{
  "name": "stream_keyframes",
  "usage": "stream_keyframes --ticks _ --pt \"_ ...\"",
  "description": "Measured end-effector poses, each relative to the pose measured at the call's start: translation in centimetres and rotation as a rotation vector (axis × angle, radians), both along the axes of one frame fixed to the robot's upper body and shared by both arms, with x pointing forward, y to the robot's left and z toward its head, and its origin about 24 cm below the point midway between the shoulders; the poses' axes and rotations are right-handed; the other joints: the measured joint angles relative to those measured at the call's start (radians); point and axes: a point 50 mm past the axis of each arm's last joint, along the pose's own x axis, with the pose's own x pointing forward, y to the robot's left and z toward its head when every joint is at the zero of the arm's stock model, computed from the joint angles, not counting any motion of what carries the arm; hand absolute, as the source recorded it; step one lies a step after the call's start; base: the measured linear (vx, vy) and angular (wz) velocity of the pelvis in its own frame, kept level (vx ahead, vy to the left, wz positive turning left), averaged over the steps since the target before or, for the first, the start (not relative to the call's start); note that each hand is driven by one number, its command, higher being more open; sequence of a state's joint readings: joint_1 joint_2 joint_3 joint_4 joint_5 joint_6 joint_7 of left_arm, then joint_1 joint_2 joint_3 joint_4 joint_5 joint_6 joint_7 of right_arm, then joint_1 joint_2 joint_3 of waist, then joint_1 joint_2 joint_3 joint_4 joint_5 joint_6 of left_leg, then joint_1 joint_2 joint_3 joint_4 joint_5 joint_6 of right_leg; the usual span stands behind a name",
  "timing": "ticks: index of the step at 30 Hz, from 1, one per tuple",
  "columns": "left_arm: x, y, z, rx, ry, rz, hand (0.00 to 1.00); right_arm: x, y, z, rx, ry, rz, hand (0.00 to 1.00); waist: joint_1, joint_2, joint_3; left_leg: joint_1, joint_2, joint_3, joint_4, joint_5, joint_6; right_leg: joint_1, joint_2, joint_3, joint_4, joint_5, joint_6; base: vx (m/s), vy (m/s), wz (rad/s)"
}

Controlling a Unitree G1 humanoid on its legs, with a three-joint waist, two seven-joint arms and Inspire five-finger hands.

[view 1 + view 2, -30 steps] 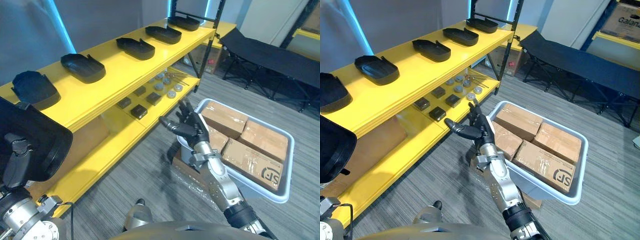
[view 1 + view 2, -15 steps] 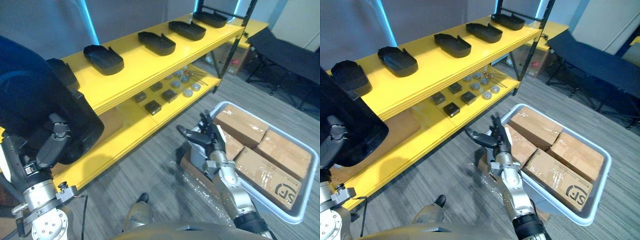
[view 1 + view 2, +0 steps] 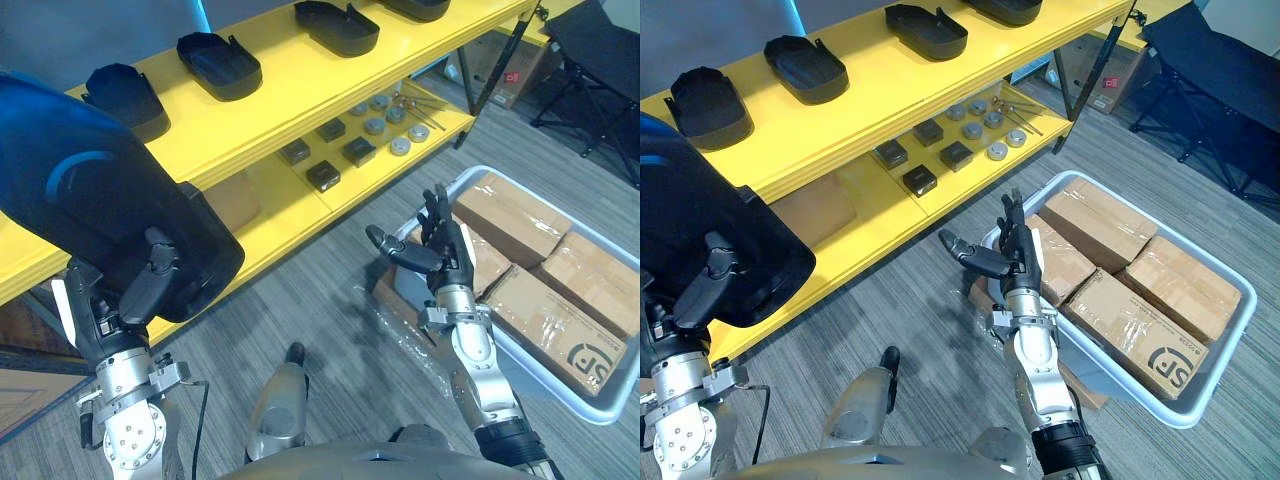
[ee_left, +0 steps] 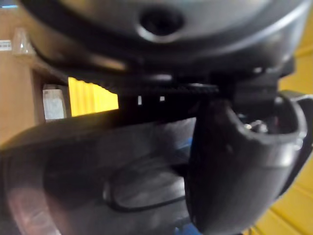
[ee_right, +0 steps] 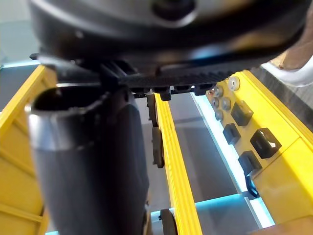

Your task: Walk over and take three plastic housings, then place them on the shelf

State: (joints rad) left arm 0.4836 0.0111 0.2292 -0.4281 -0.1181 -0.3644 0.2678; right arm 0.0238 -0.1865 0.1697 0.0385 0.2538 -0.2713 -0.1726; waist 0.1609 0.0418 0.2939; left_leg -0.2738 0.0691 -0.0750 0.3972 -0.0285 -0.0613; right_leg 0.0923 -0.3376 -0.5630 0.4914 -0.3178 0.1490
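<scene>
In the left eye view, my left hand is curled round the lower edge of a big black plastic housing. It stands upright in front of the near end of the yellow shelf and covers part of the shelf's front edge. Other housings lie in a row along the top board, with bare yellow between them and the front lip. My right hand is spread, fingers straight, holding nothing, just at the near rim of a grey bin packed with cardboard boxes.

In the right eye view, a strip of grey floor lies open between the shelf's bottom edge and the bin. Small parts sit on the lower board, back from its edge.

In the left wrist view, my left thumb presses onto the housing's dark surface, with a sliver of yellow behind it.

In the right wrist view, my right thumb stands free, and the shelf's yellow edges run away past it.
</scene>
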Motion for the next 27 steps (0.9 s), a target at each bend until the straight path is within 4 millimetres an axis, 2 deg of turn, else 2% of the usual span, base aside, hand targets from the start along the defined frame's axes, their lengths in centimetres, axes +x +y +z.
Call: stream_keyframes --ticks 3,5,6,7,8,9,10,11,12,13,14,15,17,18,19,20,21,22,24,26,27 --pt "0.1 0.2 0.2 0.007 -0.011 0.012 0.00 0.0 0.6 -0.1 0.015 0.000 -0.002 1.00 0.001 -0.015 0.001 -0.001 -0.025 0.010 0.090 -0.073 0.006 0.038 -0.030 0.003 0.008 -0.029 0.034 0.06 0.119 0.05" --pt "0.2 0.4 0.6 0.029 -0.021 0.007 0.00 -0.2 0.7 -0.3 -0.009 0.006 -0.007 1.00 0.000 -0.042 -0.010 0.006 -0.046 0.031 0.108 -0.107 0.037 0.079 -0.039 0.000 -0.052 -0.017 0.063 0.19 0.151 0.20" --pt "0.6 0.4 1.0 0.044 -0.040 -0.010 0.00 -0.3 0.4 -0.5 -0.013 0.012 -0.017 1.00 -0.006 -0.045 -0.025 0.003 -0.052 0.032 0.110 -0.120 0.029 0.058 -0.045 0.039 0.028 0.045 0.037 0.24 0.172 0.46" --pt "1.4 0.2 1.6 0.056 -0.076 -0.031 0.00 -0.3 0.0 -0.5 -0.016 0.015 -0.034 1.00 -0.011 -0.044 -0.029 0.008 -0.062 0.009 0.101 -0.115 0.035 -0.020 -0.062 0.107 0.159 0.127 -0.047 0.22 0.185 0.50" --pt "1.6 0.1 2.0 0.066 -0.094 -0.039 0.00 -0.3 -0.3 -0.5 -0.016 0.016 -0.044 1.00 -0.017 -0.044 -0.029 0.018 -0.062 -0.002 0.087 -0.115 0.039 -0.058 -0.062 0.143 0.212 0.191 -0.070 0.19 0.223 0.48" --pt "1.9 0.2 2.6 0.101 -0.116 -0.047 0.00 -0.1 -0.5 -0.5 -0.014 0.014 -0.057 1.00 -0.026 -0.051 -0.030 0.060 -0.063 -0.016 0.038 -0.109 0.050 -0.107 -0.061 0.212 0.295 0.335 -0.061 0.19 0.134 0.28" --pt "2.1 0.2 2.9 0.119 -0.124 -0.049 0.00 0.0 -0.7 -0.4 -0.014 0.008 -0.064 1.00 -0.032 -0.051 -0.031 0.080 -0.060 -0.027 0.015 -0.104 0.057 -0.124 -0.055 0.238 0.328 0.320 -0.056 0.26 0.100 0.41" --pt "2.6 0.2 3.5 0.149 -0.148 -0.049 0.00 0.2 -1.2 0.1 -0.018 -0.022 -0.072 1.00 -0.049 -0.050 -0.032 0.112 -0.058 -0.056 -0.014 -0.100 0.064 -0.149 -0.013 0.276 0.345 0.207 -0.061 0.26 0.055 0.57" --pt "3.1 0.1 4.2 0.153 -0.185 -0.053 0.00 0.6 -1.8 0.9 -0.028 -0.061 -0.084 1.00 -0.064 -0.050 -0.034 0.138 -0.060 -0.083 -0.039 -0.098 0.067 -0.159 0.056 0.314 0.269 0.133 -0.066 0.28 0.037 0.78" --pt "3.8 -0.1 4.7 0.148 -0.219 -0.063 0.00 0.9 -2.7 1.7 -0.041 -0.093 -0.098 1.00 -0.078 -0.049 -0.040 0.151 -0.066 -0.113 -0.058 -0.099 0.069 -0.167 0.131 0.357 0.139 0.096 -0.072 0.26 0.000 0.76" --pt "4.1 -0.3 4.9 0.144 -0.235 -0.070 0.00 0.9 -3.1 2.2 -0.051 -0.114 -0.105 1.00 -0.084 -0.051 -0.045 0.152 -0.072 -0.126 -0.063 -0.100 0.071 -0.175 0.161 0.382 0.075 0.089 -0.077 0.25 -0.063 0.87" --pt "4.7 -0.7 5.2 0.135 -0.257 -0.083 0.00 0.8 -4.0 3.3 -0.079 -0.159 -0.111 1.00 -0.094 -0.056 -0.050 0.156 -0.093 -0.160 -0.068 -0.097 0.066 -0.197 0.206 0.440 -0.011 0.089 -0.079 0.26 -0.128 1.01" --pt "5.0 -1.0 4.9 0.119 -0.254 -0.090 0.00 0.6 -4.9 4.8 -0.133 -0.218 -0.093 1.00 -0.114 -0.060 -0.053 0.166 -0.124 -0.211 -0.060 -0.101 0.058 -0.207 0.237 0.495 -0.115 0.101 -0.083 0.22 -0.164 1.05" --pt "5.0 -1.1 4.8 0.116 -0.245 -0.097 0.00 0.6 -5.1 5.5 -0.160 -0.248 -0.078 1.00 -0.115 -0.077 -0.063 0.165 -0.158 -0.235 -0.047 -0.115 0.038 -0.206 0.230 0.493 -0.178 0.184 -0.097 0.17 -0.179 0.93" --pt "5.1 -1.3 4.3 0.095 -0.231 -0.106 0.00 0.8 -5.3 5.9 -0.179 -0.260 -0.071 1.00 -0.117 -0.065 -0.069 0.161 -0.164 -0.262 -0.031 -0.130 0.025 -0.193 0.225 0.474 -0.175 0.214 -0.081 0.19 -0.209 0.86" --pt "5.1 -1.6 4.0 0.078 -0.216 -0.117 0.00 0.9 -5.4 6.1 -0.190 -0.264 -0.066 1.00 -0.111 -0.050 -0.078 0.159 -0.153 -0.266 -0.026 -0.136 0.017 -0.176 0.235 0.453 -0.196 0.217 -0.084 0.18 -0.186 0.72" --pt "4.8 -1.7 3.5 0.072 -0.188 -0.130 0.00 1.6 -5.2 7.1 -0.204 -0.300 -0.042 1.00 -0.093 -0.027 -0.091 0.159 -0.123 -0.269 -0.034 -0.146 0.010 -0.143 0.259 0.419 -0.247 0.226 -0.099 0.17 -0.162 0.49" --pt "4.7 -1.7 3.3 0.071 -0.178 -0.133 0.00 1.8 -5.1 7.6 -0.199 -0.318 -0.032 1.00 -0.087 -0.022 -0.094 0.160 -0.112 -0.262 -0.040 -0.145 0.009 -0.134 0.266 0.407 -0.260 0.228 -0.103 0.14 -0.155 0.51" --pt "4.7 -1.8 3.1 0.068 -0.165 -0.143 0.00 2.4 -4.8 8.8 -0.182 -0.364 -0.004 1.00 -0.081 -0.021 -0.096 0.156 -0.086 -0.219 -0.065 -0.129 0.000 -0.107 0.275 0.358 -0.288 0.227 -0.116 0.10 -0.137 0.71" --pt "4.8 -1.8 3.0 0.065 -0.160 -0.161 0.00 2.6 -4.9 9.1 -0.180 -0.379 -0.006 1.00 -0.084 -0.022 -0.096 0.141 -0.056 -0.103 -0.086 -0.106 0.014 -0.086 0.269 0.303 -0.301 0.223 -0.123 0.06 -0.085 0.90" --pt "4.9 -1.9 2.9 0.049 -0.161 -0.184 0.00 2.4 -5.2 9.0 -0.177 -0.371 -0.024 1.00 -0.085 -0.022 -0.096 0.131 -0.040 -0.018 -0.086 -0.093 0.032 -0.079 0.262 0.269 -0.302 0.220 -0.128 0.03 -0.040 0.92"
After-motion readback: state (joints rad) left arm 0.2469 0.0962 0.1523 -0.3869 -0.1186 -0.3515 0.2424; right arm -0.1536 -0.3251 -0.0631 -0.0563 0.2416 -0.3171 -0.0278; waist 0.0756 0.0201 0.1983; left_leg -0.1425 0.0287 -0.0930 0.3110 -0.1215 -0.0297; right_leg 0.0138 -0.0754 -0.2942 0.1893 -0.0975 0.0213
